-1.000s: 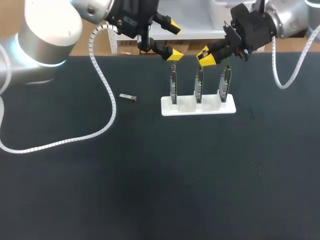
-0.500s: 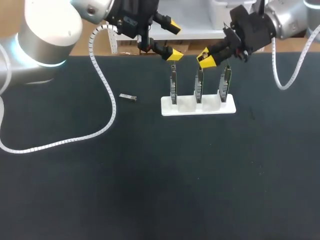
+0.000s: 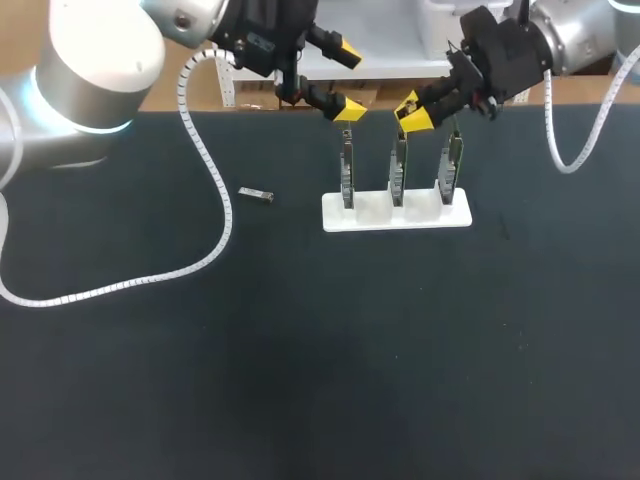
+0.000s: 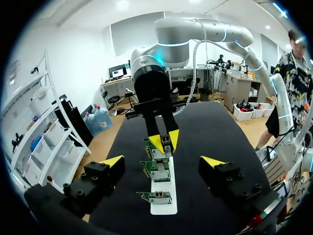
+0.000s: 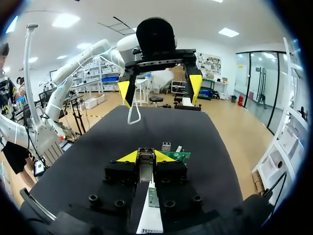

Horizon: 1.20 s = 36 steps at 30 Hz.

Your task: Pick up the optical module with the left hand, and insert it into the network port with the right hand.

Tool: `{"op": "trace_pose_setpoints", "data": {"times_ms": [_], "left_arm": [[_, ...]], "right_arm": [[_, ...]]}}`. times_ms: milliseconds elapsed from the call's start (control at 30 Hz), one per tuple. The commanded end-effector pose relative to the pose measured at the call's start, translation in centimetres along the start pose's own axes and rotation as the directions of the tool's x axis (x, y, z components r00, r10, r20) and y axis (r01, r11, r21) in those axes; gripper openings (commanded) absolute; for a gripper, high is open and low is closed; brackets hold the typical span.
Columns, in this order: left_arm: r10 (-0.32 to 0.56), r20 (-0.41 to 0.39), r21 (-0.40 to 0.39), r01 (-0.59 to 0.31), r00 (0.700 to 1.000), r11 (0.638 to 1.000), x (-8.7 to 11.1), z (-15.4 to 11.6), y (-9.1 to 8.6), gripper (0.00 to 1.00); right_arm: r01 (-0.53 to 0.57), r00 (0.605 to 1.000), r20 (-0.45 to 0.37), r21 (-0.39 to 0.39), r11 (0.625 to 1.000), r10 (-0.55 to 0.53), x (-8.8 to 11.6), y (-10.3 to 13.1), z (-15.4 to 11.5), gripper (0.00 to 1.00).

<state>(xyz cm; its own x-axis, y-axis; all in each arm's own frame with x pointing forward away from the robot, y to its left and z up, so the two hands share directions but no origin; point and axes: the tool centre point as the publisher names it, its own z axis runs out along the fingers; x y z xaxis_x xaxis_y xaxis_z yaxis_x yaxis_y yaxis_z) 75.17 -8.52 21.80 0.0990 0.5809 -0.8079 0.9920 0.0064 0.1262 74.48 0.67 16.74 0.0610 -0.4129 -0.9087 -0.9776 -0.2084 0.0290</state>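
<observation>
While the right gripper [image 3: 411,112] pinches the optical module [image 5: 145,165] from both sides just above the middle network port [image 3: 398,172] and the left gripper [image 3: 348,79] hangs wide open and empty, a slight tilt may jam the module on the port's rim or tip the white stand [image 3: 396,213].

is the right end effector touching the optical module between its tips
Touching. The right wrist view shows the right end effector with both yellow tips pressed against the optical module from two sides.

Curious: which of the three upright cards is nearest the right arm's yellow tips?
The middle card: the right end effector hangs by its top; the left card and right card are farther.
</observation>
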Motion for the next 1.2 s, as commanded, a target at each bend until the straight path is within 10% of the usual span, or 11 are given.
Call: {"op": "trace_pose_setpoints", "data": {"times_ms": [33, 1200], "left_arm": [[-0.001, -0.007, 0.005, 0.001, 1.0, 1.0, -0.1, 0.0, 0.2, 1.0], [-0.001, -0.007, 0.005, 0.001, 1.0, 1.0, -0.1, 0.0, 0.2, 1.0]], "right_arm": [[-0.003, 1.0, 0.013, -0.008, 1.0, 0.004, 0.4, -0.7, 0.3, 0.0], [0.016, 1.0, 0.013, -0.021, 1.0, -0.016, 0.6, -2.8, 0.4, 0.0]]}}
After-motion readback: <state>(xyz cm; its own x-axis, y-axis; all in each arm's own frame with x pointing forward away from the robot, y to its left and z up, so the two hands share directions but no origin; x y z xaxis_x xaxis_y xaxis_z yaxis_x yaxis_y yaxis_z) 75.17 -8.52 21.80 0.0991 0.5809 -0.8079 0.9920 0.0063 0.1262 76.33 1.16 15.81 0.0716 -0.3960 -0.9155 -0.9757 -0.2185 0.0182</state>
